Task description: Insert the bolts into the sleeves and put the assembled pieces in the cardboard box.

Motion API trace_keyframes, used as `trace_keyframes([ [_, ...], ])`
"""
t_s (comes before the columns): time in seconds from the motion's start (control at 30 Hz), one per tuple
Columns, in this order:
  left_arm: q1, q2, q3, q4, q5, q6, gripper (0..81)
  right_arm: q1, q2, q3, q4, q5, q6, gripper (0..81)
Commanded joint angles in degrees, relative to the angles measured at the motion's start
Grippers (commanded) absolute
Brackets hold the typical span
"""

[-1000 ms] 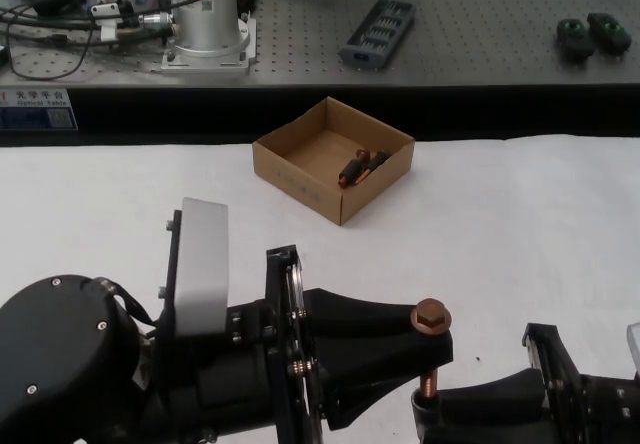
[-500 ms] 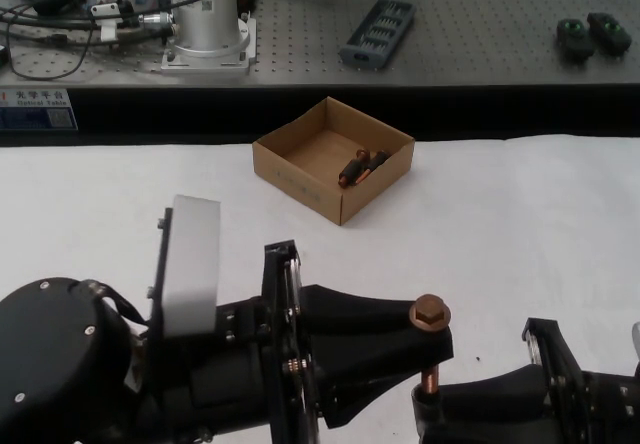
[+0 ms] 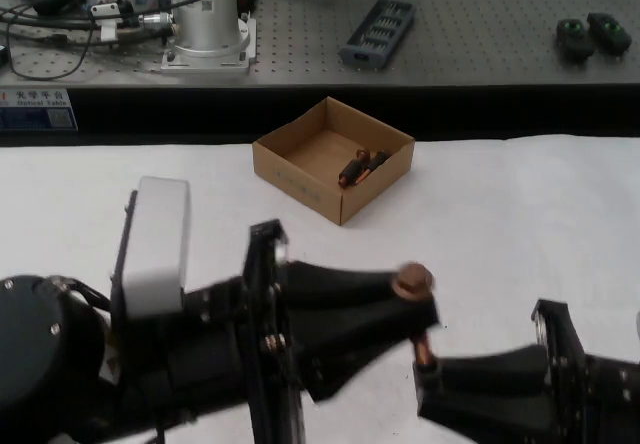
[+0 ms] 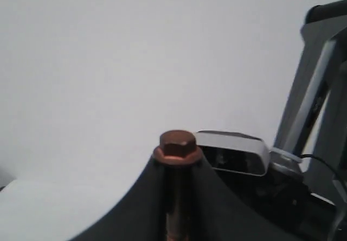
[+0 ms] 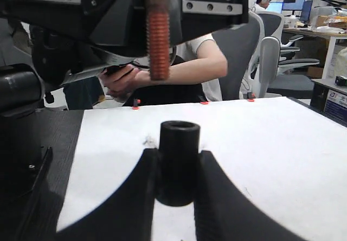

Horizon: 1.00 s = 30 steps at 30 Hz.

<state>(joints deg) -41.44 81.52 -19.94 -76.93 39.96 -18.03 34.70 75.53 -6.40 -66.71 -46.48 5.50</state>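
Noted bolt point(image 4: 177, 146) clamped in left end effector point(image 4: 176, 170), hanging just above, clear of, sleeve point(image 5: 177, 135) pinched in right end effector point(image 5: 177, 162).

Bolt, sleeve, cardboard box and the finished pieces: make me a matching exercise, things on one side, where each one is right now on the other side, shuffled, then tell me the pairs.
Things
1. copper-coloured hex-head bolt
2. black cylindrical sleeve
3. brown cardboard box
4. assembled pieces

Places
A. lying inside the box, by one wall
B. clamped in the right gripper, open end toward the bolt
C. standing on the white cloth, beyond both arms
D. clamped in the left gripper, over the sleeve with a gap between them

Pairs: 1-D, 2-B, 3-C, 4-A
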Motion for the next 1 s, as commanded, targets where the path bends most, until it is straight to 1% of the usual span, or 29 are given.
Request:
trace_keyframes([
  [0.0, 3.60, -0.31, -0.11, 2.33, -1.10, -0.09, 0.6, -0.64, -0.06, -1.22, 1.06, 0.24, 0.80, 6.0],
  [0.1, 8.37, -0.31, -0.42, 2.34, -1.10, -0.09, 0.6, -1.71, -0.06, -4.14, 5.63, 1.07, -2.94, 6.0],
  [0.17, 10.95, -0.31, -1.72, 2.46, -0.56, -1.24, 0.6, -2.43, 0.12, -6.53, 7.91, 1.72, -3.43, 6.0],
  [0.3, 14.34, -0.31, -6.48, 6.23, 4.19, -3.25, 0.6, -2.72, 1.33, -10.55, 11.49, 1.74, -4.52, 6.0],
  [0.5, 14.40, -0.31, -10.43, 12.86, 6.92, 0.26, 0.6, -2.72, 7.01, -13.40, 12.03, 1.34, -6.40, 6.0],
  [0.67, 14.40, 0.60, -10.48, 16.69, 7.02, 4.11, 0.6, -2.72, 12.93, -13.37, 6.17, 1.34, -7.17, 6.0],
  [0.8, 14.40, 3.33, -10.48, 16.82, 7.02, 5.20, 0.6, -2.72, 16.66, -13.76, 0.52, 1.79, -4.31, 6.0],
  [0.97, 14.40, 7.48, -10.48, 12.69, 8.11, 4.40, 0.6, -2.72, 18.81, -15.25, -0.54, 1.26, -2.72, 6.0],
])
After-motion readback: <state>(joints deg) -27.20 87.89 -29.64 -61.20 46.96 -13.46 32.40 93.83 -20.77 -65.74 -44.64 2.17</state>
